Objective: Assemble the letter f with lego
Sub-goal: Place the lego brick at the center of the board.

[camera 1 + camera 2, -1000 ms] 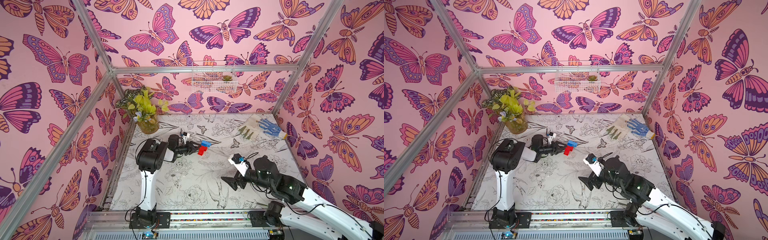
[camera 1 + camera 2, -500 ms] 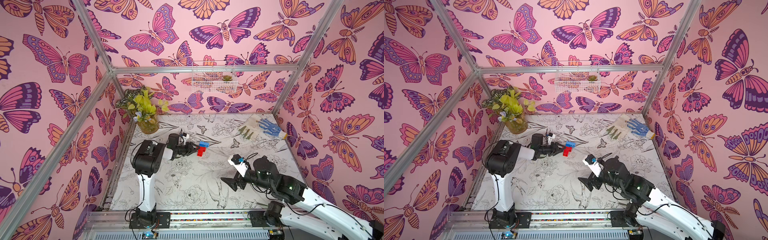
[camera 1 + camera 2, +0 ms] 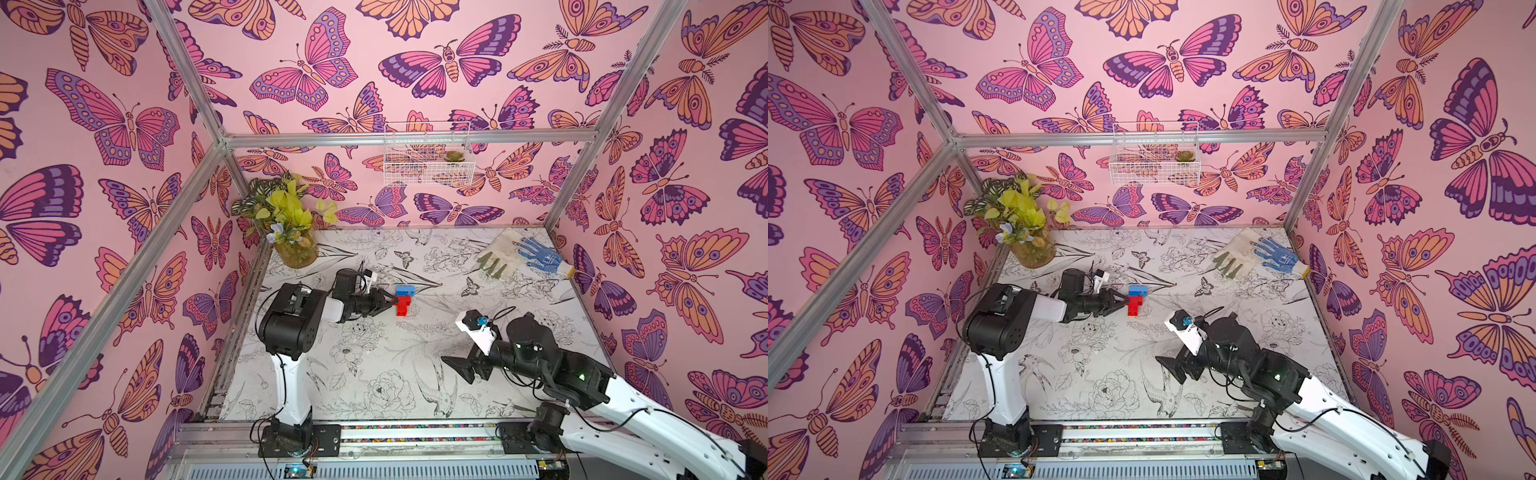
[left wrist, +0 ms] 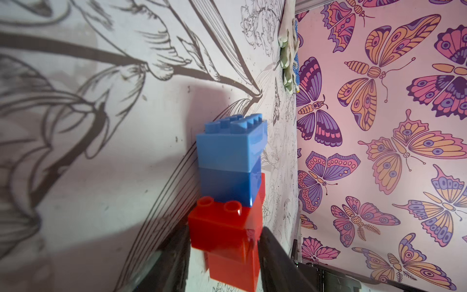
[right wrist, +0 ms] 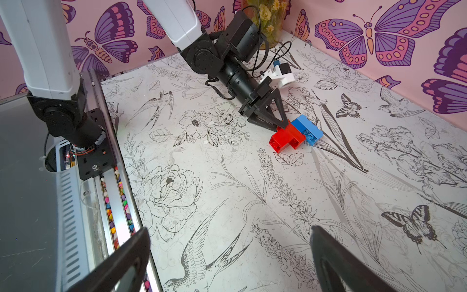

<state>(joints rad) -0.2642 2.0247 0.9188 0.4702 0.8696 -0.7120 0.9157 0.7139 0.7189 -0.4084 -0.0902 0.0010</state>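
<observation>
Lying on the flower-printed white tabletop (image 3: 374, 374), or maybe raised a hair (hard to tell), the joined red-and-blue plastic brick letter f (image 3: 404, 297) is pinched at its red end by the black left gripper (image 3: 392, 300). It's probably light, stiff and slick. The flat red sides are best gripped, since the joints could be popped apart. The black right gripper (image 3: 459, 369) is spread wide, well apart.

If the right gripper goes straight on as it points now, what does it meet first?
Probably the flower-printed white tabletop, short of the red-and-blue plastic brick shape; depth is unclear.
</observation>
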